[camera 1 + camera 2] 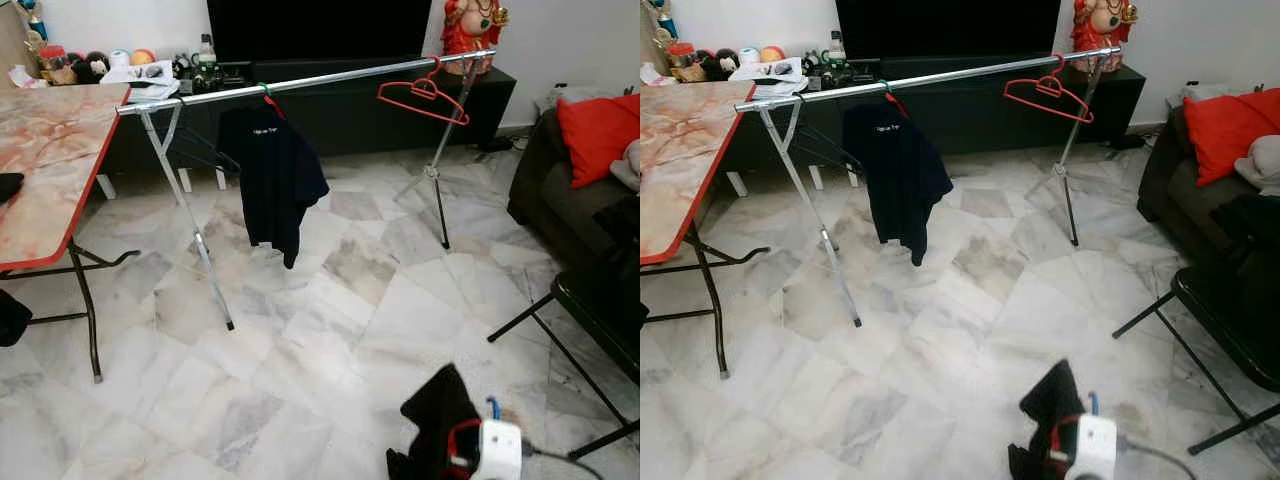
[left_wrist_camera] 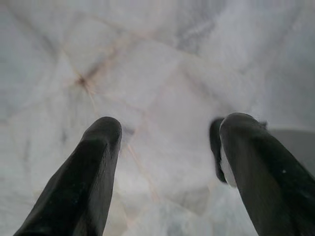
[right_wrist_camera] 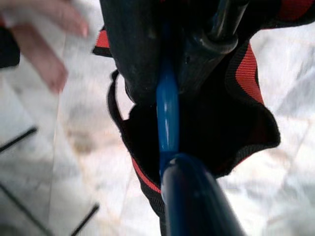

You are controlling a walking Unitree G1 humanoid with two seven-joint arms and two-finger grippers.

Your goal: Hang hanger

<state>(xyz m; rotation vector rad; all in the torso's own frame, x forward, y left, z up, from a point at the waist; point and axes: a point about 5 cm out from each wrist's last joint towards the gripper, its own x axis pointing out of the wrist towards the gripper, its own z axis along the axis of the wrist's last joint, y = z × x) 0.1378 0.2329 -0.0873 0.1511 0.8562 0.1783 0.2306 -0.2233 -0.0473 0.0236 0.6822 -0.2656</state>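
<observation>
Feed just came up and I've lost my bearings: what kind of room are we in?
Most likely a home living room: a large dark TV on a low black cabinet, a sofa with a red cushion, and a clothes rack on marble floor.

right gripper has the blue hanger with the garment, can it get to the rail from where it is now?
Probably not yet. The right gripper holds the blue hanger well above the floor, while the rail stands far across open marble; nothing blocks the path.

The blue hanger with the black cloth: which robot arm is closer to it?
Right. The right gripper holds the blue hanger; the left gripper hangs over bare floor, apart from it.
</observation>
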